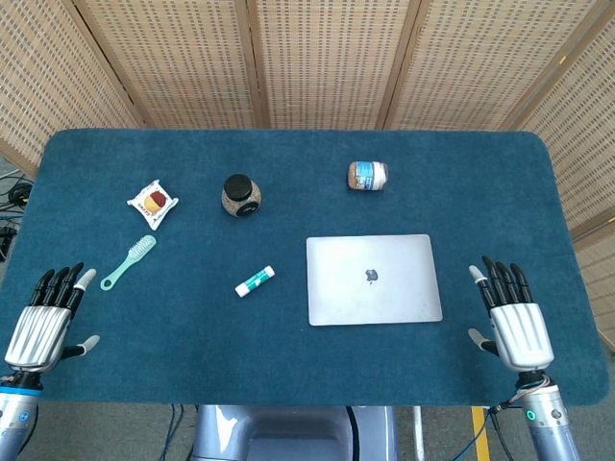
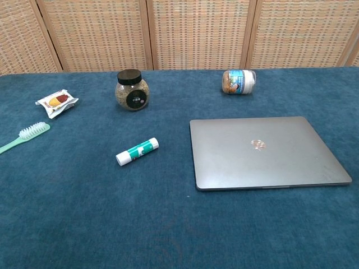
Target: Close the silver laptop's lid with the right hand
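On the table (image 1: 500, 173): one silver laptop (image 1: 373, 279), two jars (image 1: 239, 195) (image 1: 367, 175) (one upright, one lying on its side near the far edge), one hairbrush (image 1: 129, 260), one glue stick (image 1: 255, 280), one snack packet (image 1: 153, 203).
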Tool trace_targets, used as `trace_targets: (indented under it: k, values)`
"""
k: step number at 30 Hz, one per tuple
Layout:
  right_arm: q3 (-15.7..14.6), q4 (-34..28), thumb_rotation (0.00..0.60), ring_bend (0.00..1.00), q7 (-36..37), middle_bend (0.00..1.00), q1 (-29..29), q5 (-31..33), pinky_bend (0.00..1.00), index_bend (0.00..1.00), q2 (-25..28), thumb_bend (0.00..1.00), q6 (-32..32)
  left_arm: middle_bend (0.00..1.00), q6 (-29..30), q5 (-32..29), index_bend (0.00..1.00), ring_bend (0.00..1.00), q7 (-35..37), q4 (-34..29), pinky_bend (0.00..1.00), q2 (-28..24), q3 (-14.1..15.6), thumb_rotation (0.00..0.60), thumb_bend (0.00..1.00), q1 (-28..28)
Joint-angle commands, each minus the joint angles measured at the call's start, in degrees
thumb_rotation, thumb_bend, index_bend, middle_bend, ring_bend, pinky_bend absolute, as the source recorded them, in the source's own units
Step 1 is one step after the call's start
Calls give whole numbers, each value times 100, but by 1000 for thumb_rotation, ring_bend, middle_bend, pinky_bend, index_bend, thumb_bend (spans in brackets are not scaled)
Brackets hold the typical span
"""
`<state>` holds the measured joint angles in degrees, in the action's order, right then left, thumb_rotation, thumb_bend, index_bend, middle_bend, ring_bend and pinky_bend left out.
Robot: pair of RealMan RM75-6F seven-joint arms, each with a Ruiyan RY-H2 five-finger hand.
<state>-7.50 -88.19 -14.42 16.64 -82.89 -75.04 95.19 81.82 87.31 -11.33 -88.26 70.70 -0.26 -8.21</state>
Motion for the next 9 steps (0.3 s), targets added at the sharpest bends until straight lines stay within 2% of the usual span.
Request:
trace_targets:
  k: [1, 9]
  values:
    - [-3, 170, 600, 0, 146, 0, -180, -132, 0, 19, -22, 105, -8, 0, -1, 14, 0, 0, -16, 38, 0, 30, -2, 600, 0, -10]
    - [183, 240, 600, 0, 315, 0, -346, -404, 0, 19, 37, 105, 33, 0, 71, 86, 0, 0, 13, 67, 0, 52, 7, 600, 0, 3]
